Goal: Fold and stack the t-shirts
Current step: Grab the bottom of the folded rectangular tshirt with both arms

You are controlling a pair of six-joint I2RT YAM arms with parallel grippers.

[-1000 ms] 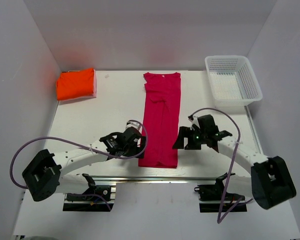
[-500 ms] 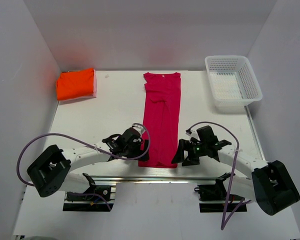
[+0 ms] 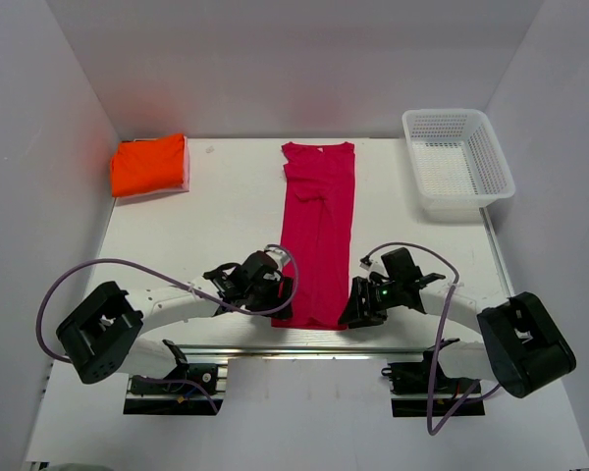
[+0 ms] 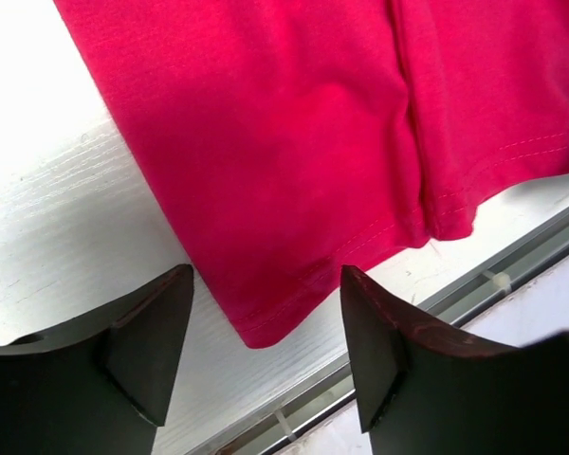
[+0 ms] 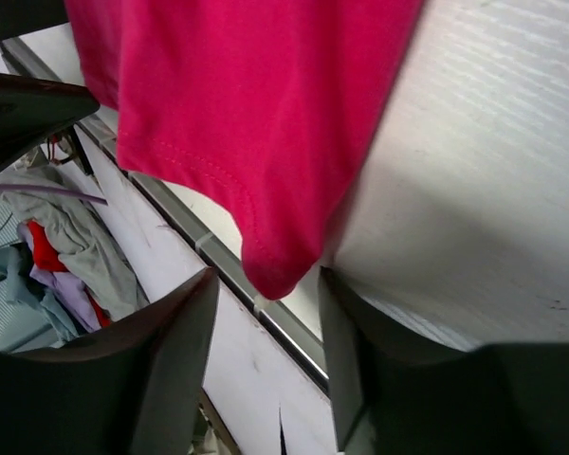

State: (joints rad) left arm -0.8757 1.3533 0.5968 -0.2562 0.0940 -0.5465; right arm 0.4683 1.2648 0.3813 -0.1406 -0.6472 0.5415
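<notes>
A white table (image 3: 206, 226) stands between plain white walls (image 3: 294, 69), with a metal rail (image 3: 304, 350) along its near edge. Below the edge lies, perhaps, a heap of clothes (image 5: 52, 251).

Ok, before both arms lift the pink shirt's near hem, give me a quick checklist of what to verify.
1. The pink shirt lies as a flat lengthwise strip: ok.
2. Its near-left hem corner sits between the left fingers: ok.
3. Its near-right corner sits between the right fingers: ok.
4. Both pairs closed on cloth: not ok, gaps show.
5. The orange shirt is folded at far left, apart from the strip: ok.
</notes>
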